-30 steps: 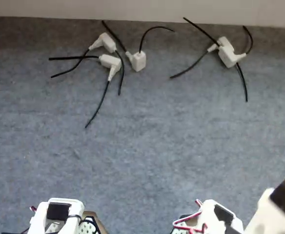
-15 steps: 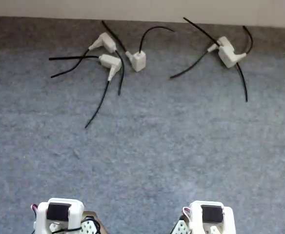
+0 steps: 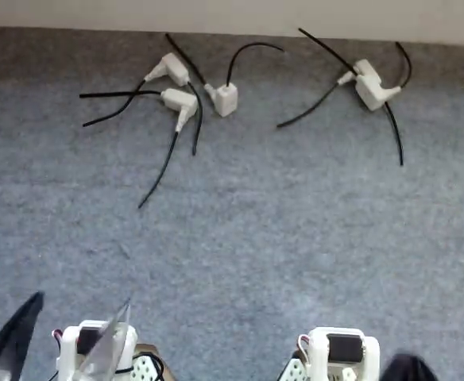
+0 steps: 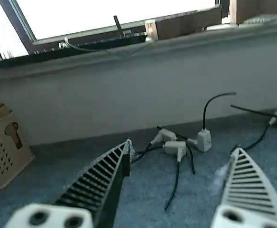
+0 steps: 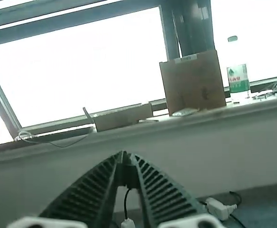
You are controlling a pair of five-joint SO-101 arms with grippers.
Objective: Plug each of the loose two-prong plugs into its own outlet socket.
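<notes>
Left tool point(image 4: 183, 146) wide-spread — right tool point(image 5: 124, 155) closed tip-to-tip

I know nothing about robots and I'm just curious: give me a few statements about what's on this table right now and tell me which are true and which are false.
1. The left gripper is open and empty. True.
2. The right gripper is clamping a plug. False: it is shut, with its fingers meeting on nothing.
3. Three white pieces lie close together at the far side of the grey carpet. True.
4. The cords are red. False: they are black.
</notes>
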